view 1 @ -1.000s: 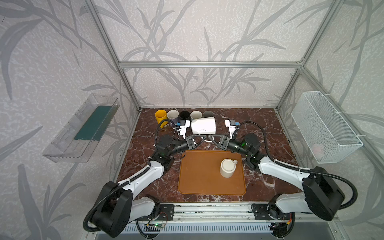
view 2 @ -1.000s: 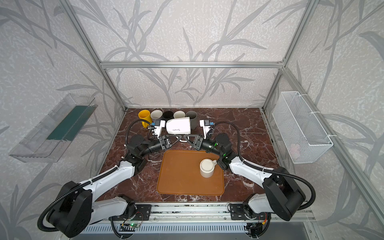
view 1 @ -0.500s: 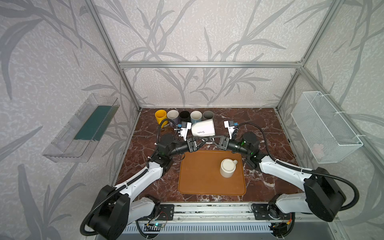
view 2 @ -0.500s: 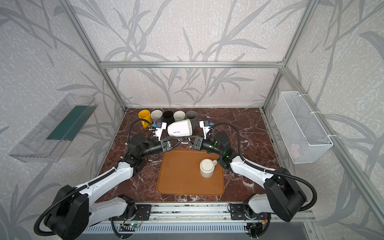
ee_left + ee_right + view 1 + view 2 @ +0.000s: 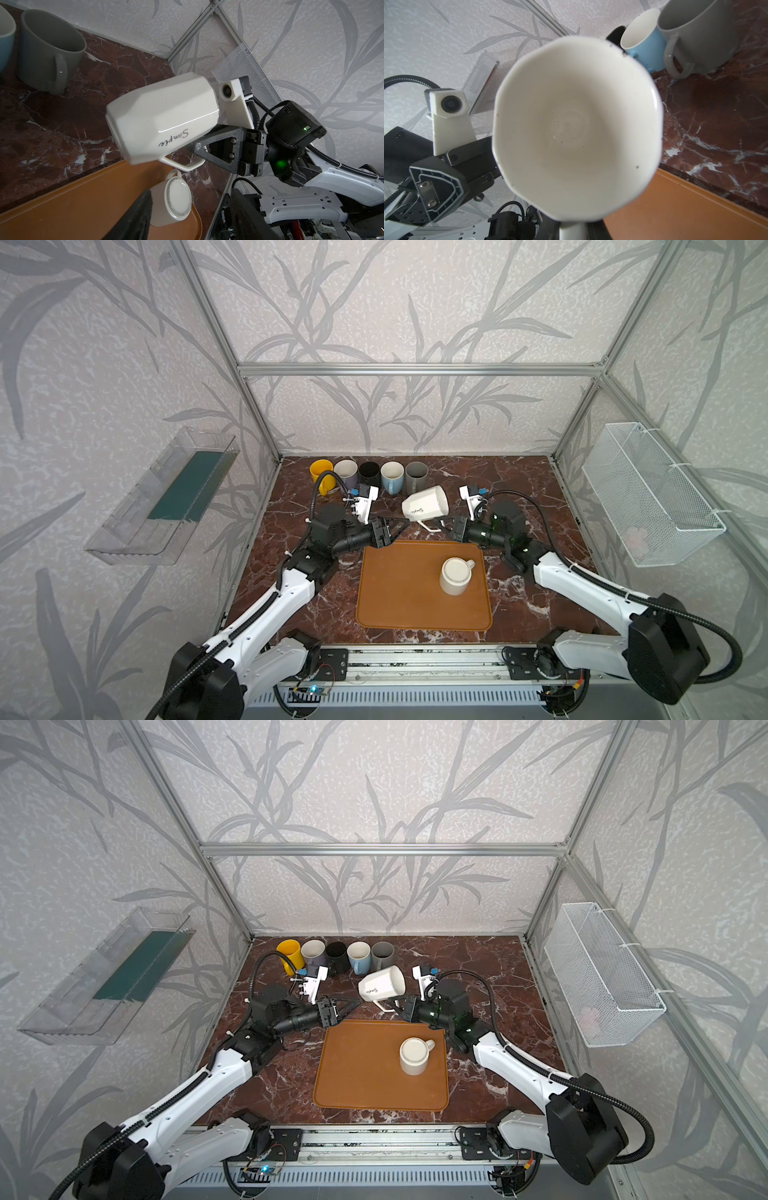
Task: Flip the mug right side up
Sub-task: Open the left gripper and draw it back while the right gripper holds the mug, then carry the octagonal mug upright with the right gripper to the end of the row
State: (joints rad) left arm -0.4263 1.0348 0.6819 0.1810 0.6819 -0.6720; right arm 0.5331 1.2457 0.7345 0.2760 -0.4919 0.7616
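Observation:
A white faceted mug (image 5: 426,506) (image 5: 382,986) (image 5: 164,118) with "Simple" written on it hangs tilted in the air behind the orange mat (image 5: 399,593). Its mouth (image 5: 577,128) faces the right wrist camera. My right gripper (image 5: 442,524) (image 5: 399,1006) (image 5: 572,232) is shut on its handle. My left gripper (image 5: 397,529) (image 5: 351,1009) (image 5: 191,193) is open just left of the mug's base, apart from it, with nothing between its fingers. A cream mug (image 5: 456,576) (image 5: 414,1056) (image 5: 174,202) stands base up on the mat.
Several mugs stand upright in a row at the back of the marble table, from a yellow one (image 5: 321,475) to a grey one (image 5: 417,477) (image 5: 49,52) (image 5: 695,35). A wire basket (image 5: 648,493) hangs on the right wall, a clear shelf (image 5: 166,497) on the left wall.
My left gripper has opened, let go of the white mug's handle and drawn back a little. The mug, now held by the right gripper alone, has tipped its mouth end upward.

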